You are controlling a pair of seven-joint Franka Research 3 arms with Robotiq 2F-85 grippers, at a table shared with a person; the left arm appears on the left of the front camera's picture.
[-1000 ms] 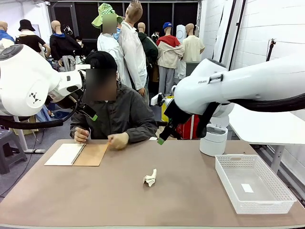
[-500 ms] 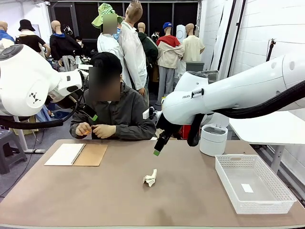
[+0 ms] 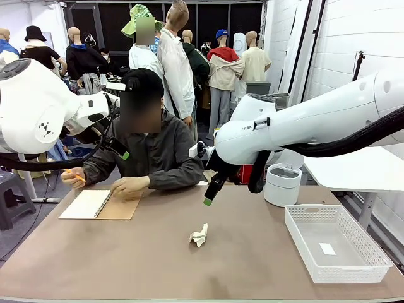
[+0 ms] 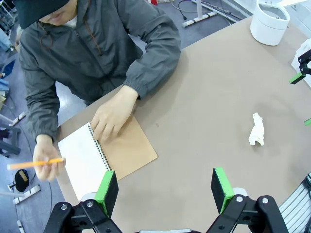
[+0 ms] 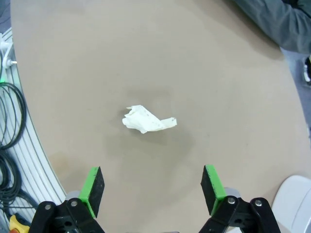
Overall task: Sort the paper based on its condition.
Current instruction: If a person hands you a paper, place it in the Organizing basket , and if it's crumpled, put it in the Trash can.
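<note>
Right gripper [image 5: 151, 187] has swung down and toward table centre in the last second, then paused. It hangs above and beyond crumpled paper [image 3: 199, 235], jaws spread wide, holding nothing. Wrist view has wad centred ahead of it. Paper unmoved: mid-table, well apart from white mesh basket [image 3: 353, 276] at right. Left gripper [image 4: 164, 190] unchanged, raised over far-left side, jaws parted, empty. Person has shifted: one hand [image 3: 129, 185] now on notepad [image 3: 88, 204], other holds orange pencil [image 4: 36, 164]. Judgement: approach lined up — descent and pinch on wad come next, nothing sorted yet.

Front view faces person [image 3: 158, 154] across table [image 3: 113, 252]; wrist views overhead, share paper [image 5: 147, 121]
</note>
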